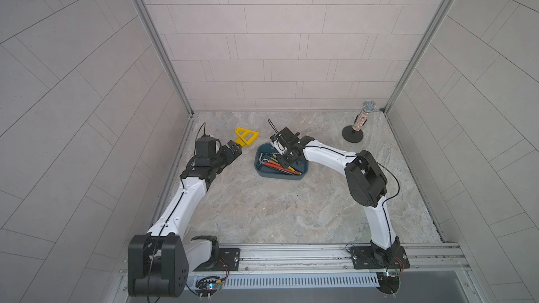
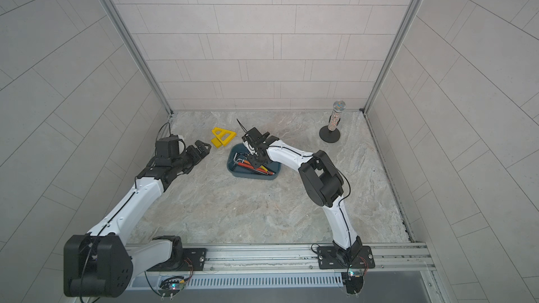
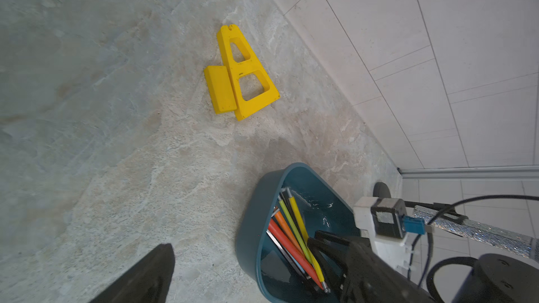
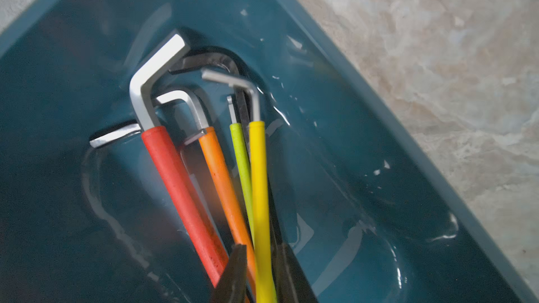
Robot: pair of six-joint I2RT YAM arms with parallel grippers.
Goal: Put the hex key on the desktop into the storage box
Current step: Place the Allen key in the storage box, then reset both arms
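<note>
The teal storage box (image 1: 264, 171) (image 2: 233, 170) sits on the marbled desktop (image 1: 291, 208), left of centre. Several hex keys with red, orange, green and yellow sleeves (image 1: 277, 165) lie inside it. My right gripper (image 1: 284, 160) reaches down into the box. In the right wrist view its fingers (image 4: 234, 269) stand slightly apart either side of the yellow hex key (image 4: 258, 185), which rests in the box (image 4: 379, 83). My left gripper (image 1: 234, 148) (image 2: 202, 147) hovers open and empty to the box's left. No hex key shows on the bare desktop.
A yellow triangular piece (image 1: 246, 136) (image 3: 242, 77) lies behind the left gripper, near the back wall. A glittery microphone on a black round stand (image 1: 360, 120) stands at the back right corner. Aluminium rails edge the desktop.
</note>
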